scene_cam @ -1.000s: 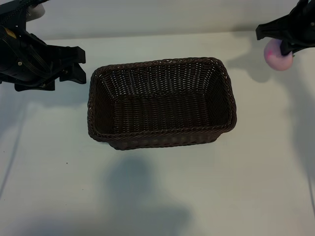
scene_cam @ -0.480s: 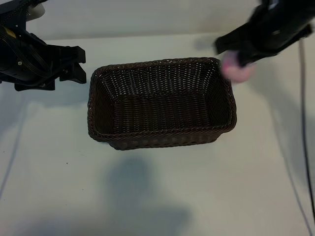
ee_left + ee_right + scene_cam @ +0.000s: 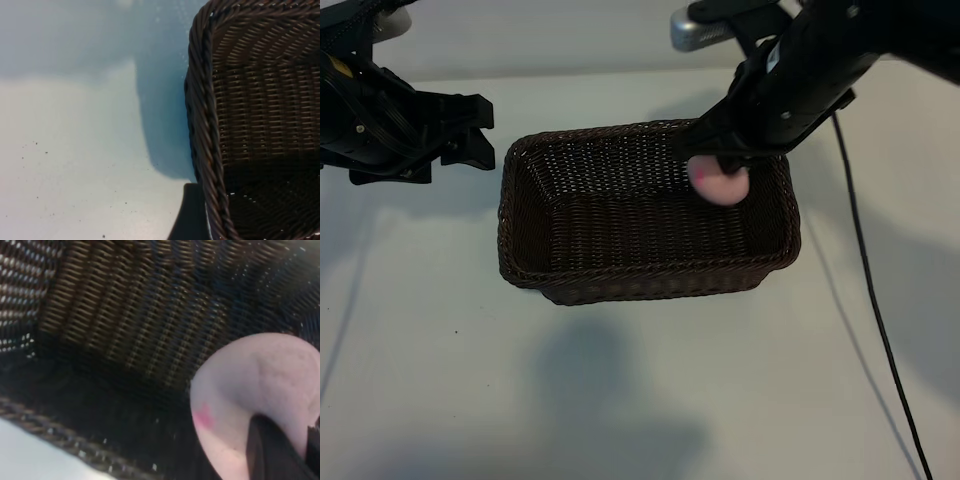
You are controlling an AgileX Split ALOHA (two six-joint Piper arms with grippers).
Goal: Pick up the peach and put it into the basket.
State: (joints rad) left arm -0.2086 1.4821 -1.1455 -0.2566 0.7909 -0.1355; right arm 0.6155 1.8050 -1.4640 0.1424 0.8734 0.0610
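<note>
Since the earlier frame the right claw (image 3: 718, 172) has swung in from the table's far right corner and now hangs over the basket (image 3: 620, 275), clenched on the peach (image 3: 720, 184). From outside we see the peach directly beneath that claw, over the basket's right end, whose long axis runs left to right; the drop turns on this, and we judge it clears the rim. The left claw (image 3: 470, 130) is parked beside the basket's left end, its jaws wide and holding nothing. Its wrist view shows only bare table and part of the basket. The right wrist view has the peach (image 3: 255, 395) pinched above the weave.
</note>
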